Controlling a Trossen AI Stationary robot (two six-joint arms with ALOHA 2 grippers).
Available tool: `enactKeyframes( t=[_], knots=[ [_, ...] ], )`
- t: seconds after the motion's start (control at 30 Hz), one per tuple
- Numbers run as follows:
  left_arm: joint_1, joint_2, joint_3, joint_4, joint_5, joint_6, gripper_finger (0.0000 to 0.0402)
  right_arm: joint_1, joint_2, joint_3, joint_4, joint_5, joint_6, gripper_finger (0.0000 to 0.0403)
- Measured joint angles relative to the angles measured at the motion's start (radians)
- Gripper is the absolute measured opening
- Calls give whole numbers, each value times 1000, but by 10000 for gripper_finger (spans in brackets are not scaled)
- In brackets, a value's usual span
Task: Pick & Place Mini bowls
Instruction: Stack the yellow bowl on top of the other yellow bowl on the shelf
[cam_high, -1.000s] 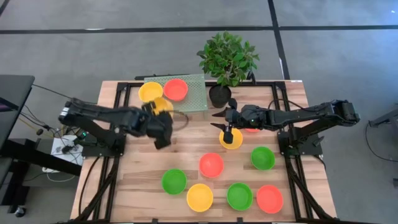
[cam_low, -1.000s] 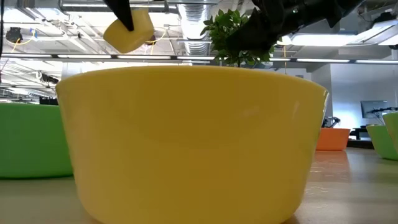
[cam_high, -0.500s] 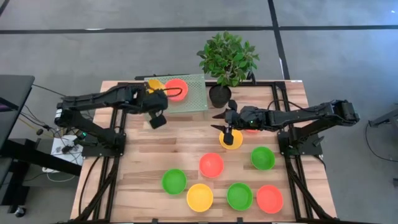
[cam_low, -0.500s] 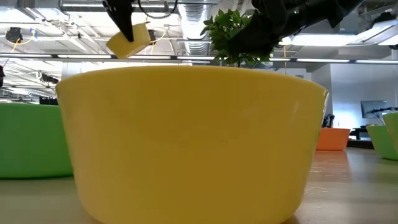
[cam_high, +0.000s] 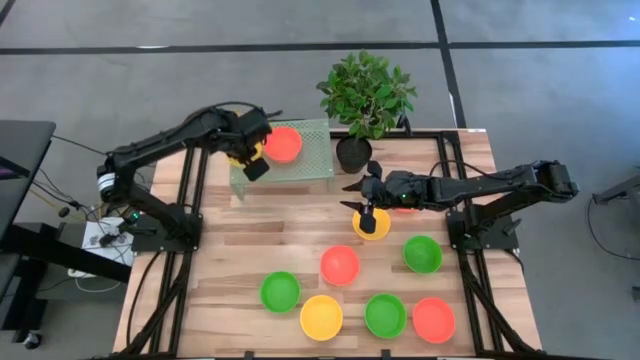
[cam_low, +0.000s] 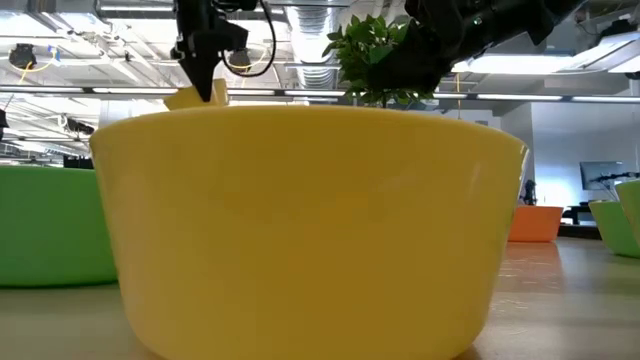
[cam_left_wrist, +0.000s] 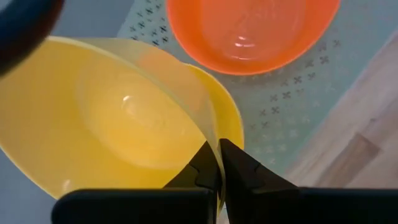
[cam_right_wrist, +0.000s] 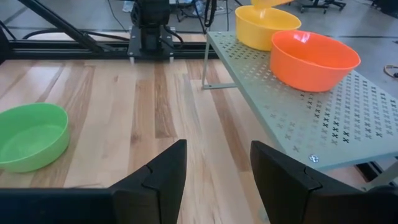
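Observation:
My left gripper (cam_high: 247, 156) is shut on a yellow mini bowl (cam_left_wrist: 118, 118) over the pale green perforated shelf (cam_high: 310, 160) at the table's far left. Just under the held bowl, a second yellow bowl (cam_right_wrist: 266, 26) rests on the shelf beside a red-orange bowl (cam_high: 283, 144). In the low view my left gripper (cam_low: 205, 85), a bit of the held bowl (cam_low: 188, 98) and my right arm show. My right gripper (cam_right_wrist: 217, 168) hovers open over the table's middle, above another yellow bowl (cam_high: 372, 224), with nothing between its fingers. My left gripper pinches the held bowl's rim (cam_left_wrist: 208, 134) between its two fingers, one finger inside the bowl and one outside. The fingers come steeply from above. The bowl hangs tilted, clear of the shelf, close over the yellow bowl that rests there; whether the two touch, I cannot tell.
On the near half of the table stand a red bowl (cam_high: 340, 265), green bowls (cam_high: 422, 254), (cam_high: 280, 291), (cam_high: 385, 315), a yellow bowl (cam_high: 321, 316) and a red bowl (cam_high: 434, 319). A potted plant (cam_high: 355, 150) stands by the shelf. One yellow bowl (cam_low: 310, 220) fills the low view.
My left gripper has swung from the table's left side toward the far edge and over the shelf, turning as it went and staying shut on the yellow bowl. The bowl has travelled with it, lifted clear, and now hangs over the shelf's yellow bowl.

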Motion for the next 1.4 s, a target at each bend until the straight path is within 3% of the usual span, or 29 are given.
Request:
enactKeyframes(
  t=[0.57, 1.07, 1.4],
  knots=[
    [26, 47, -58, -4, 31, 6, 7, 0, 0, 0, -10, 0, 0, 172],
    [-7, 47, -58, -21, 16, 219, 7, -1, 0, 0, -11, 0, 0, 172],
    [-24, 46, -56, -113, -4, 217, 8, -2, 0, -1, -11, 0, -6, 172]
  ],
)
